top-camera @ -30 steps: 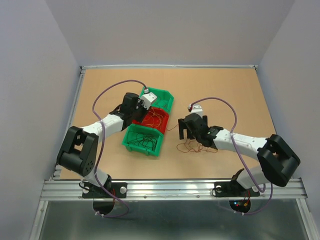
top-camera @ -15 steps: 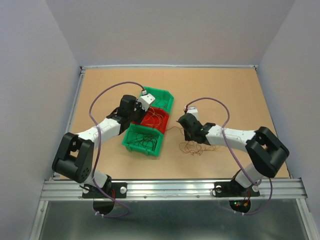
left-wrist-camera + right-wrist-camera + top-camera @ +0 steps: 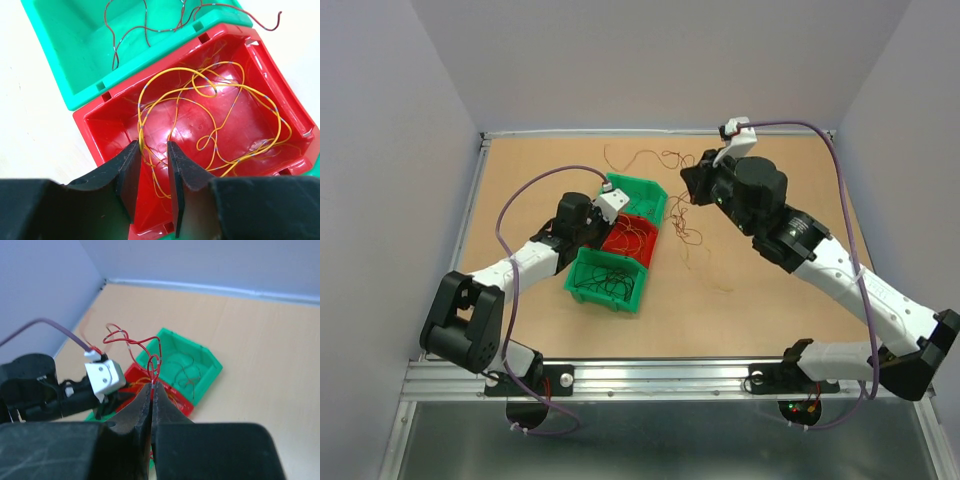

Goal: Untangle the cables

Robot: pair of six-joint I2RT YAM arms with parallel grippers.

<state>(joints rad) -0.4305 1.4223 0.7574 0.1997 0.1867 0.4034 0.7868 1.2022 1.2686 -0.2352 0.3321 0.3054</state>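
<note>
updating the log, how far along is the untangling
Done: thin yellow wires lie in the red plastic bin, dark ones in the near green bin. In hand: right gripper, jaws shut, lifts a thin red wire. Left: only that red wire.

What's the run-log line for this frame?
left gripper: part open, in red bin, astride yellow wire | right gripper: shut on red wire, lifted above table
</note>
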